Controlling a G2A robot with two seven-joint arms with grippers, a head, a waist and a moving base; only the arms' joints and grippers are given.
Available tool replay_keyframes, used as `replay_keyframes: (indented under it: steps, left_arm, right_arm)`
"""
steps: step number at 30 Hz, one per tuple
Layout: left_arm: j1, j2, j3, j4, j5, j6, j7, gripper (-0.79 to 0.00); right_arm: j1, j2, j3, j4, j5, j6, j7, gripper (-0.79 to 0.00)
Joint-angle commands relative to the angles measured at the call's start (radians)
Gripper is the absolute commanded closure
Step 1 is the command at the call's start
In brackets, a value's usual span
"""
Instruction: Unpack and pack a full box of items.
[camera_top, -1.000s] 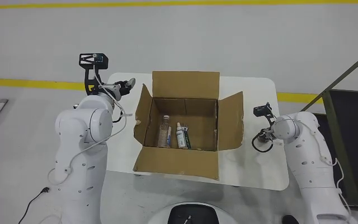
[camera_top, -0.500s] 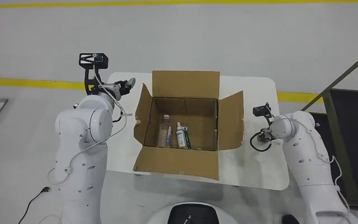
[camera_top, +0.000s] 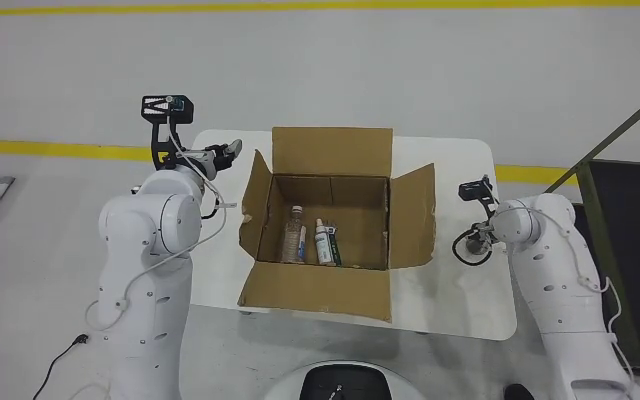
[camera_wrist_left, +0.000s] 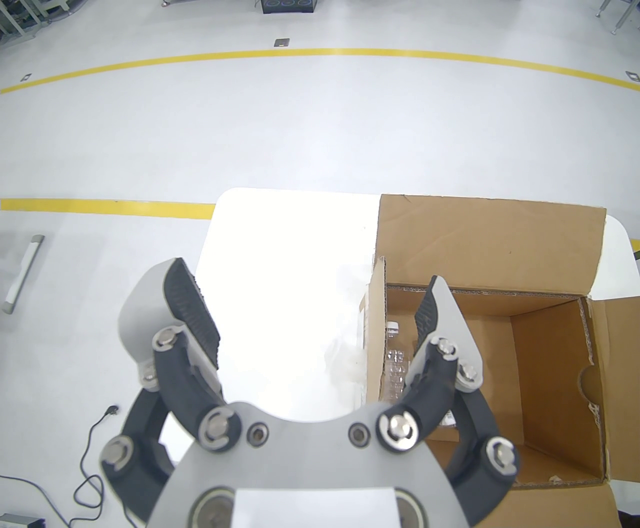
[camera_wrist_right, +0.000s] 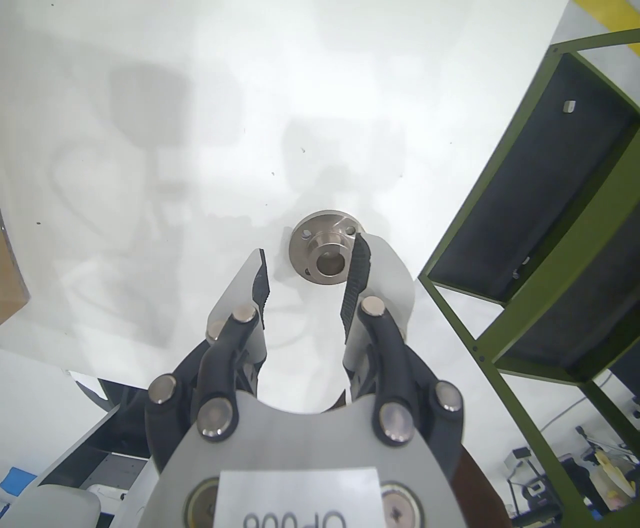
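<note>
The box (camera_top: 325, 215) stands open in the middle of the table (camera_top: 450, 160), mouth up, all four flaps folded outward. Its tallest flap rises at the far side.

Inside the box, near the left wall, is a clear bottle (camera_top: 294, 235). A white bottle (camera_top: 323, 243) is just beside it, toward the box's middle, and a dark green item (camera_top: 334, 247) touches the white bottle. Seen from above, both bottles have their long axes running from the box's near wall to its far wall, caps toward the far wall. I cannot tell whether they lie flat or lean.

My left tool (camera_wrist_left: 305, 287) hangs over the table beside the box's far left corner, its fingers spread wide with nothing between them. From this wrist I look past the left flap and see the clear bottle's cap and ribbed body against the inner wall.

My right tool (camera_wrist_right: 311, 257) is on the box's right side, low over the table, fingers apart and gripping nothing. My right wrist view gives me what the top view does not: a metal flange (camera_wrist_right: 325, 254) lying flat on the table, bore pointing up, just at my fingertips, one finger (camera_wrist_right: 356, 272) crossing its rim. A green rack (camera_wrist_right: 525, 225) stands beyond the table edge, farther from the box.
</note>
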Motion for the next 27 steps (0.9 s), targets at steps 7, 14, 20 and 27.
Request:
replay_keyframes:
  steps: [7, 14, 20, 27]
  left_arm:
    - [0.000, 0.000, 0.000, 0.000, 0.000, 0.000, 0.000, -0.785]
    - [0.000, 0.000, 0.000, 0.000, 0.000, 0.000, 0.000, -0.785]
    - [0.000, 0.000, 0.000, 0.000, 0.000, 0.000, 0.000, -0.785]
    - [0.000, 0.000, 0.000, 0.000, 0.000, 0.000, 0.000, -0.785]
  right_arm:
    - [0.002, 0.008, -0.002, 0.050, -0.030, -0.002, -0.019, -0.351]
    - [0.010, 0.005, -0.026, 0.091, -0.018, 0.007, -0.037, -0.345]
    - [0.019, 0.005, -0.037, 0.115, -0.012, 0.010, -0.046, -0.329]
    - [0.032, 0.004, -0.052, 0.145, -0.003, 0.016, -0.057, -0.243]
